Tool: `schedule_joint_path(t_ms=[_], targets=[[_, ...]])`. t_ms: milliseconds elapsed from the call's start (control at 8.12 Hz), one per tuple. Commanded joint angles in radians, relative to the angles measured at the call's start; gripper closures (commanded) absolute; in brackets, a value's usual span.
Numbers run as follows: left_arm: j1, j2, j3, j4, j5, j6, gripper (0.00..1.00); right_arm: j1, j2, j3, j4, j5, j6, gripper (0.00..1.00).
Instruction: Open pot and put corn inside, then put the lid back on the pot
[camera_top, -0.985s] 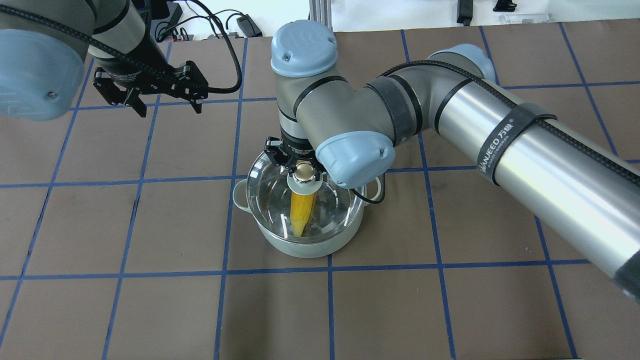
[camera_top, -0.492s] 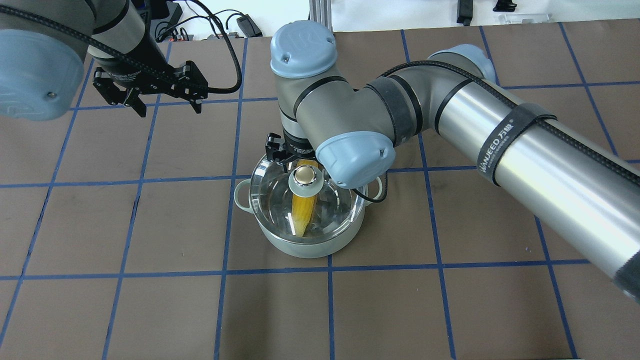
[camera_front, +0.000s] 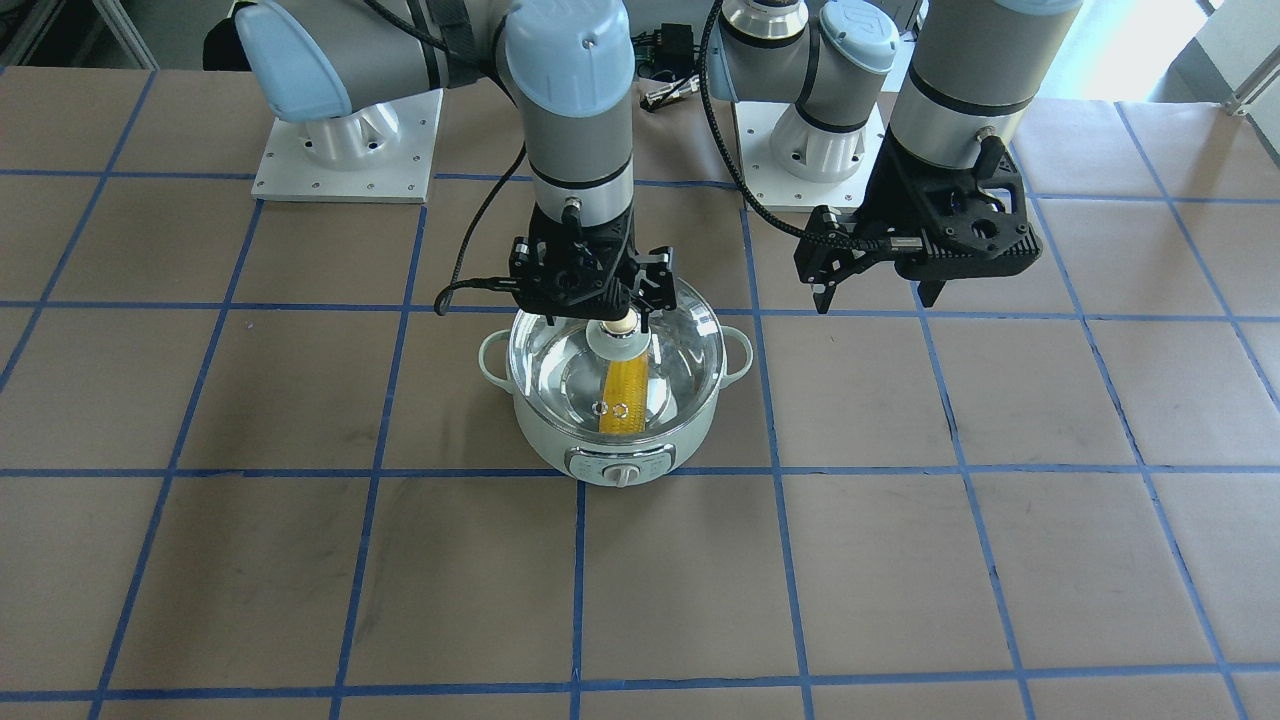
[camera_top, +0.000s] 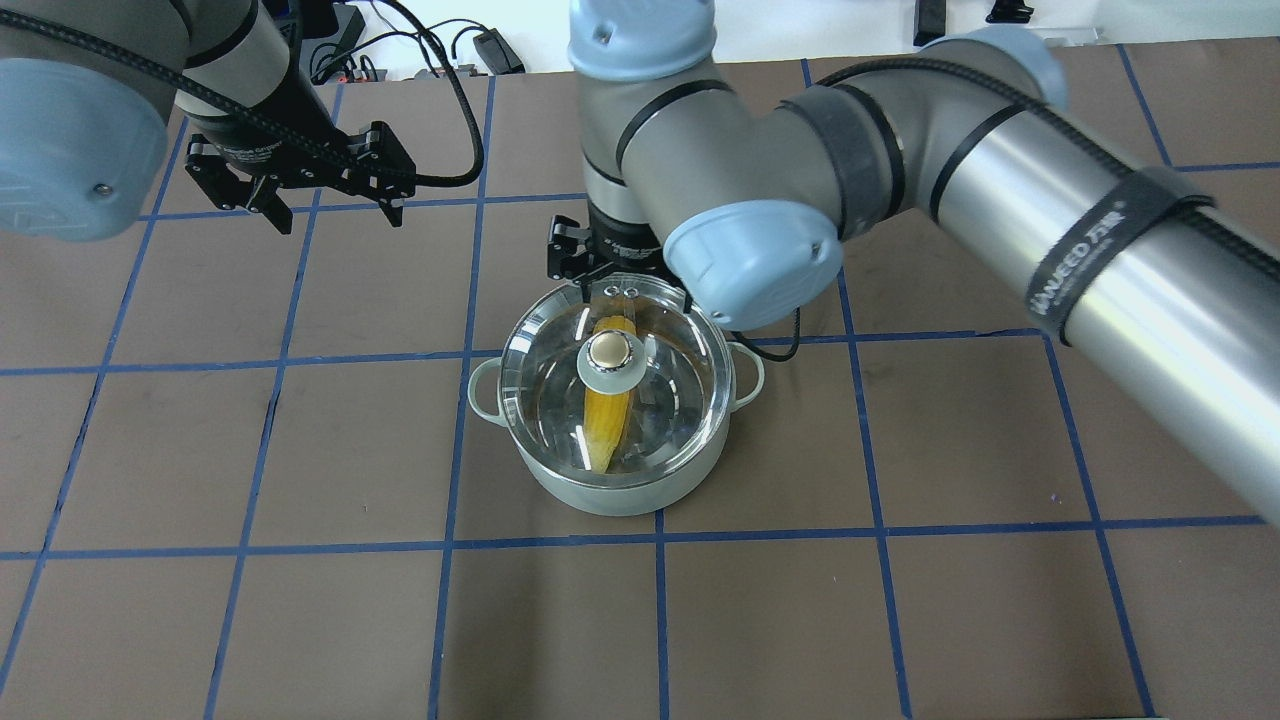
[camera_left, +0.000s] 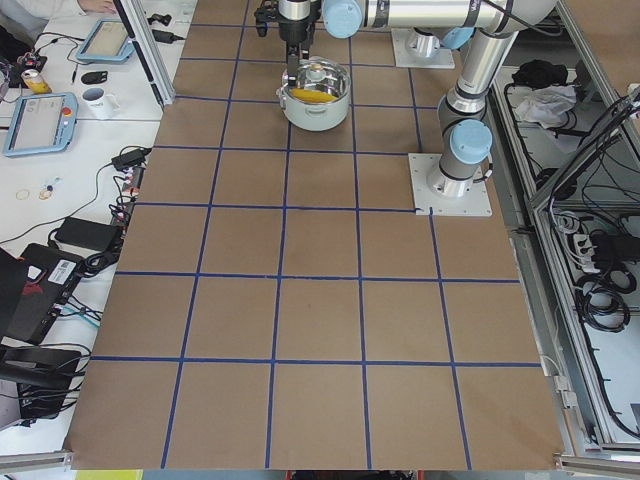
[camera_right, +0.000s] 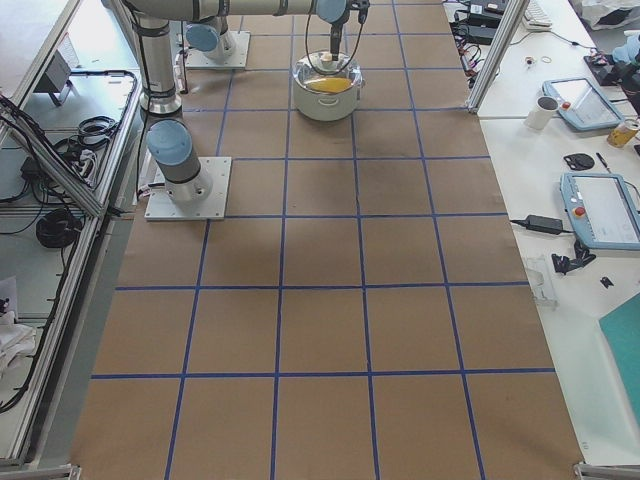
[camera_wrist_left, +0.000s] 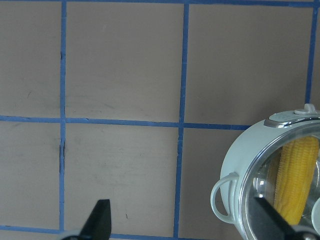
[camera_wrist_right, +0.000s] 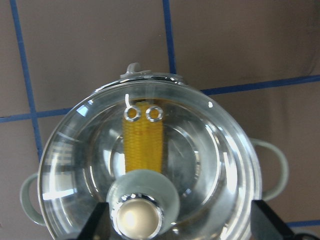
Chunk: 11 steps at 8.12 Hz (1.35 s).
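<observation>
Right pincer (camera_wrist_right: 182, 222): open, gripping nothing. In the right wrist view its two fingers stand wide apart either side of the lid knob (camera_wrist_right: 137, 219), not touching it. In the front-facing view the pincer (camera_front: 600, 312) hangs just above the knob (camera_front: 620, 326).

Lid (camera_top: 665, 395): on the pot (camera_top: 610, 492), glass dome covering the whole opening, metal rim sitting on the pot rim. Knob (camera_top: 610, 352) is central and free. The two vent rings (camera_wrist_right: 143, 114) sit side by side on the control-panel side.

Corn (camera_top: 605, 425): inside the pot, lying flat under the lid, visible through the glass. Tapered end points toward the robot, blunt end toward the control panel (camera_front: 620, 468). It runs under the knob base, so its middle is partly hidden.

Pot: upright on the bench (camera_top: 300, 450), close to a blue tape crossing, panel facing away from the robot. The loop handles (camera_top: 483, 392) stick out to left and right.

Left pincer (camera_top: 340, 220): open and empty, fingers spread. It hovers over bare bench, well apart from the pot on the robot's left. The left wrist view shows both fingertips (camera_wrist_left: 100, 222) wide apart, with the pot (camera_wrist_left: 240, 165) at the frame's right edge.

Side views: pot too small to add any detail.
</observation>
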Motion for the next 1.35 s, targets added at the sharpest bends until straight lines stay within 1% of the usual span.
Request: schedule_joint_path(t_ms=[0, 123, 246, 369, 492, 615, 738, 862, 1108, 1231], targets=[[0.000, 0.006, 0.000, 0.000, -0.003, 0.007, 0.00, -0.185, -0.169, -0.019, 0.281, -0.040, -0.330, 0.00], [0.000, 0.007, 0.000, 0.000, -0.002, 0.007, 0.00, -0.284, -0.222, -0.019, 0.315, -0.083, -0.476, 0.00], [0.000, 0.007, 0.000, 0.000, -0.002, 0.007, 0.00, -0.379, -0.255, -0.019, 0.315, -0.111, -0.641, 0.00], [0.000, 0.007, 0.000, 0.000, -0.002, 0.007, 0.00, -0.458, -0.282, -0.019, 0.297, -0.111, -0.713, 0.00], [0.000, 0.007, 0.000, 0.000, -0.002, 0.007, 0.00, -0.494, -0.288, -0.019, 0.273, -0.117, -0.736, 0.00], [0.000, 0.006, 0.000, 0.000, -0.002, 0.006, 0.00, -0.492, -0.297, -0.018, 0.269, -0.126, -0.720, 0.00], [0.000, 0.006, 0.000, 0.000, -0.002, 0.006, 0.00, -0.486, -0.312, -0.015, 0.269, -0.123, -0.669, 0.00], [0.000, 0.007, 0.000, 0.000, -0.002, 0.006, 0.00, -0.486, -0.316, -0.015, 0.269, -0.111, -0.663, 0.00], [0.000, 0.006, 0.000, 0.000, -0.002, 0.006, 0.00, -0.437, -0.328, -0.015, 0.248, -0.108, -0.650, 0.00], [0.000, 0.007, 0.000, 0.000, -0.002, 0.006, 0.00, -0.396, -0.326, -0.010, 0.248, -0.117, -0.570, 0.03]])
